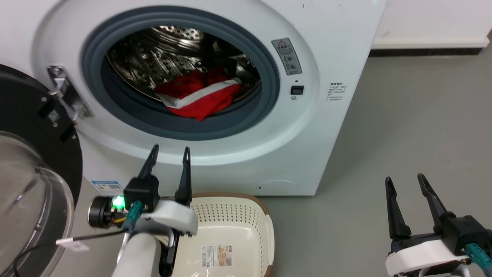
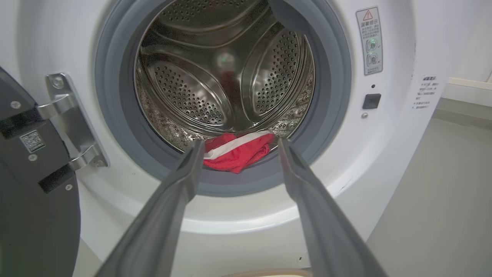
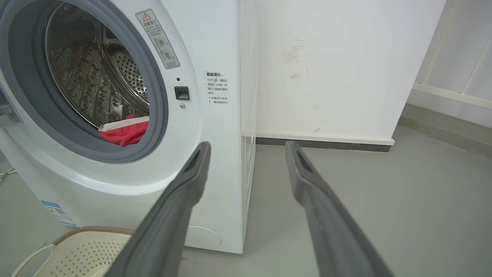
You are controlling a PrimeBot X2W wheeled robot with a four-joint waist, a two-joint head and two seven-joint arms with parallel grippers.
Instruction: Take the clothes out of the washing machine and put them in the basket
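1. A large white front-loading washing machine [image 1: 338, 127] stood with its black-framed round glass door [image 1: 34, 127] swung wide on the left-side hinge, leaving the mouth unblocked.
2. The soft bright red clothes with a white stripe [image 1: 200, 96] lay bunched at the bottom front of the perforated steel drum [image 1: 153, 57]. The bundle's long axis ran across the opening from side to side, the stripe slanting up to the right. One red corner drooped forward onto the lower edge of the grey rubber ring [image 1: 269, 77].
3. The left gripper [image 1: 171, 148] hung in front of the machine's lower front panel, just under the ring's bottom edge. Its fingers were spread and held nothing, pointing up toward the opening, apart from the clothes.
4. A cream perforated plastic basket with a brown rim [image 1: 265, 215] sat on the floor against the machine's base, beneath the left arm, its base label showing.
5. The right gripper [image 1: 403, 177] was spread and held nothing, over open grey floor [image 1: 415, 127] well right of the machine.
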